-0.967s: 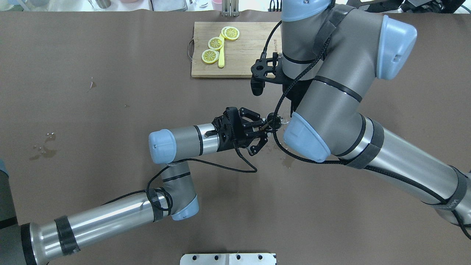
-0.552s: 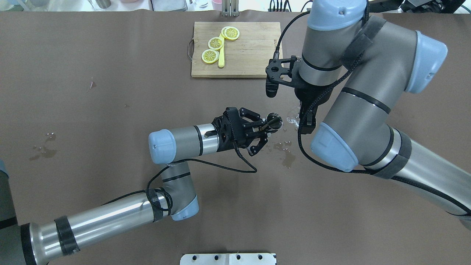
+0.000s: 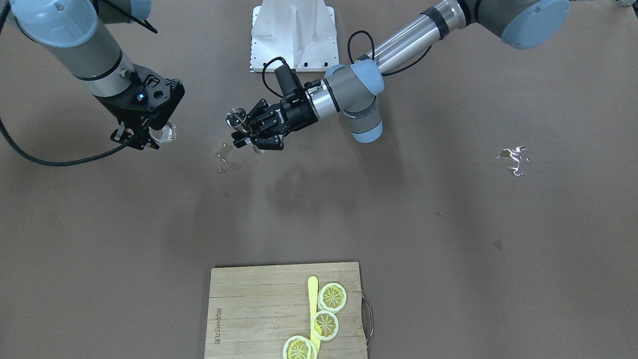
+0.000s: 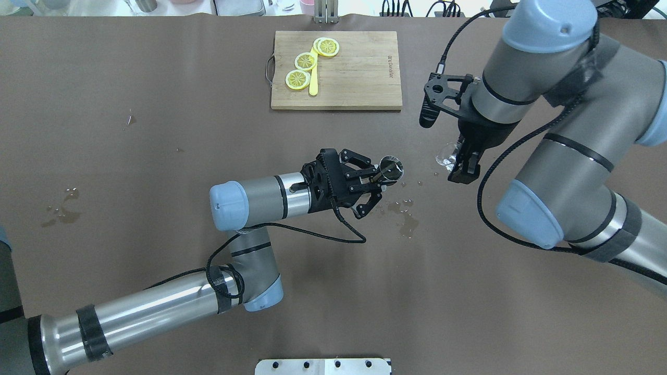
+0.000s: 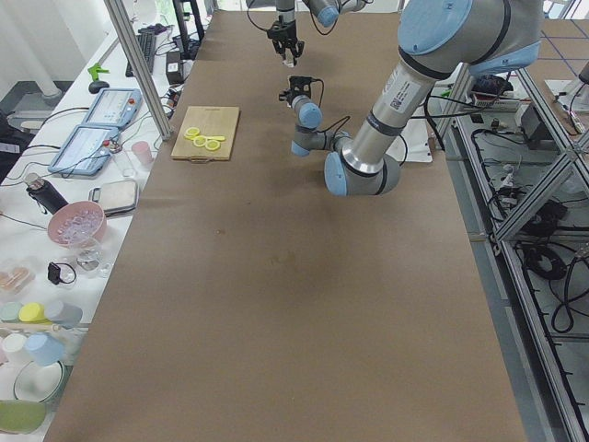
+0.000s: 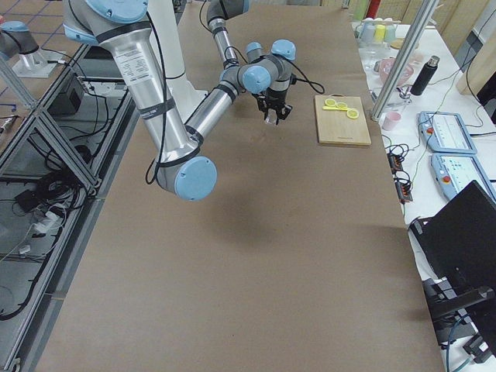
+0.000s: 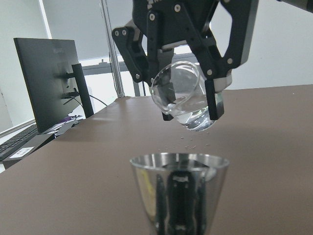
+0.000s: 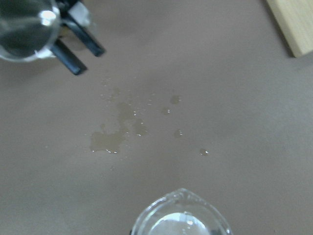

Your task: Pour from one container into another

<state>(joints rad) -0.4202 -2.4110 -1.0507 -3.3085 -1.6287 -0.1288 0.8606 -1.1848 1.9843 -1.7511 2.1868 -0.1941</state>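
Note:
My left gripper (image 4: 379,181) reaches in level above the table's middle and is shut on the steel jigger (image 4: 390,169), which stands upright with its mouth up (image 3: 236,118). That jigger fills the bottom of the left wrist view (image 7: 178,193). My right gripper (image 4: 459,160) hangs to the jigger's right, apart from it, shut on the clear glass (image 4: 446,155). The glass is tilted, with a little liquid in it (image 7: 183,100). Its rim shows at the bottom of the right wrist view (image 8: 181,218), and the jigger (image 8: 24,27) at the top left.
Spilled drops and a small puddle (image 4: 406,219) lie on the brown table under the two containers. Another wet patch (image 4: 62,208) is at the far left. A wooden cutting board (image 4: 359,73) with lemon slices (image 4: 305,61) and a yellow knife sits at the back.
My right arm has swung to the right and carried the glass away from the jigger. The left arm and the jigger have stayed in place.

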